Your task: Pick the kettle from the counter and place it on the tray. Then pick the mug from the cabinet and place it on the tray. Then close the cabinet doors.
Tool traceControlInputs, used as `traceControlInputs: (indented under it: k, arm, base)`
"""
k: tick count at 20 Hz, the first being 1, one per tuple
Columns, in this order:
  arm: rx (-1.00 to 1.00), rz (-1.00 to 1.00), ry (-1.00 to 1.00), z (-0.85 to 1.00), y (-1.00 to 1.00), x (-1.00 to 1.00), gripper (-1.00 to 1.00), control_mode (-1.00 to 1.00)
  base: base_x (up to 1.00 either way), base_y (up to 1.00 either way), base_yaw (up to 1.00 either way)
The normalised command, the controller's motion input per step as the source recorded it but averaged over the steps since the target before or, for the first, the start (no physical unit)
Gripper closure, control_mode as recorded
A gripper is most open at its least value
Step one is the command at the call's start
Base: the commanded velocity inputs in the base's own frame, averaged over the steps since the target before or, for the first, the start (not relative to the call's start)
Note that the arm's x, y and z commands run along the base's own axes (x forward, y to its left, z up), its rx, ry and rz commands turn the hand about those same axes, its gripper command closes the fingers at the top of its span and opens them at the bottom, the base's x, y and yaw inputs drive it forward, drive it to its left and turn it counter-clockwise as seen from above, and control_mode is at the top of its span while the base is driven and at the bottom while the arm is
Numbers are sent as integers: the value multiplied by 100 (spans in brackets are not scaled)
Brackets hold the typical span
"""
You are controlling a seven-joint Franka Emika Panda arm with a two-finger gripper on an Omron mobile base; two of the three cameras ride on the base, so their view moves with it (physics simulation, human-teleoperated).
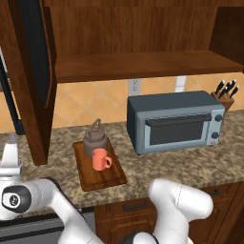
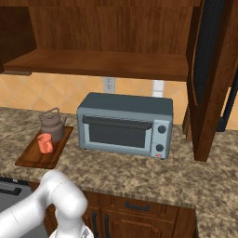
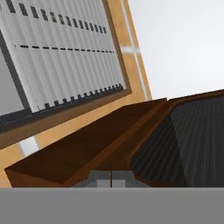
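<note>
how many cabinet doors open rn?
2: left cabinet door swung out at the left of the left base view, right cabinet door swung out at the right of the right base view.

Coral mug [image 1: 99,159], speckled brown counter [image 1: 157,169], blue-grey oven [image 1: 174,121].

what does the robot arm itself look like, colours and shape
The glossy white rounded arm is built of thick tubular links with bulbous joints. One joint ends in a dark round cap with a pale centre mark. The claw shows two small grey square tips.
</note>
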Motion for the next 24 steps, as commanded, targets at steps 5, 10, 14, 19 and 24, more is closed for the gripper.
traceControlInputs:
  k: [5, 10, 14, 19, 24]
  arm:
    - [0, -19, -13, 21, 22, 0, 100, -100]
    - [0, -18, -9, 7, -1, 3, 100, -100]
    - [0, -15, -1, 17, -19, 3, 100, -100]
    - [0, -8, 0, 13, -31, 0, 100, -100]
    - [0, 0, -5, 9, -49, 0, 100, -100]
  base:
    - [0, 0, 0]
    - [0, 0, 0]
    - [0, 0, 0]
    - [0, 0, 0]
    - [0, 0, 0]
